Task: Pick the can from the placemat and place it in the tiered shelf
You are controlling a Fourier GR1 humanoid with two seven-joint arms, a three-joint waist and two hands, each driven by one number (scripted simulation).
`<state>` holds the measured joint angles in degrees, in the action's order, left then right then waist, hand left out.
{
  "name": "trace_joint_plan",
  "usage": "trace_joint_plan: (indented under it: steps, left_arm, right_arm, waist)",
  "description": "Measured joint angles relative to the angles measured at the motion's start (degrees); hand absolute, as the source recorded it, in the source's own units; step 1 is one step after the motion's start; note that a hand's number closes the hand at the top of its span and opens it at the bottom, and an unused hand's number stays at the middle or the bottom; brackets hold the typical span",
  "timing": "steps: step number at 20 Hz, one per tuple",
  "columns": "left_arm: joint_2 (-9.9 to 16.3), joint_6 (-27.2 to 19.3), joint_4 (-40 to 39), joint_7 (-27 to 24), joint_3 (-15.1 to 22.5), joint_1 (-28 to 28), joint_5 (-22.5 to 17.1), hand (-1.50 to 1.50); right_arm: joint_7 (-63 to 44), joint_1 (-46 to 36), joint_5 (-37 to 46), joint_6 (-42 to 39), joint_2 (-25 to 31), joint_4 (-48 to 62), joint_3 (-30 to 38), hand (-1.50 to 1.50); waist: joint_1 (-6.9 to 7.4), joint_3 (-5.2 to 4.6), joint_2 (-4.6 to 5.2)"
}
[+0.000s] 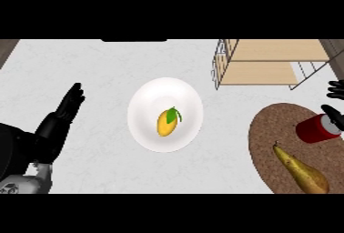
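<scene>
Can (317,129) on placemat (275,136), right of plate (165,113)

You saw the red can (317,129) with a silver top lying tilted on the brown round placemat (269,136), near its right edge. The tiered shelf (269,63), light wood in a wire frame, stood behind the placemat.

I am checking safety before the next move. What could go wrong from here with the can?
1. The right hand is mostly out of view at the can, so its hold cannot be confirmed.
2. The pear lies close by on the placemat and may get bumped.
3. The tiered shelf has wire sides that the can may clip.
</scene>
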<state>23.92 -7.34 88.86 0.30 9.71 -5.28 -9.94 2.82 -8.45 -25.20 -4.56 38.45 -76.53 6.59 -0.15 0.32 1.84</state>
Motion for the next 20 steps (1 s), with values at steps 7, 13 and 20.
trace_joint_plan:
  steps: [7, 13, 20]
  left_arm:
    - [-5.52, -2.19, -3.26, -0.14, 4.1, -3.89, 3.11, 0.0]
    - [-7.47, -2.7, -5.58, -0.28, 4.84, -5.49, 4.33, 0.0]
    - [-8.75, -2.81, -6.46, 1.42, 4.8, -7.75, 5.39, 0.0]
  right_arm:
    - [15.63, -5.52, -0.82, -3.99, -0.76, 22.54, 8.41, -1.5]
    - [21.85, -7.43, -0.43, -22.54, 6.37, 33.01, 8.61, -1.5]
    - [24.14, -13.13, 9.22, -29.87, 13.99, 37.32, 3.23, -1.5]
  waist:
    - [1.22, 0.09, -0.47]
    - [1.36, -0.02, -0.96]
    - [1.45, -0.18, -1.32]
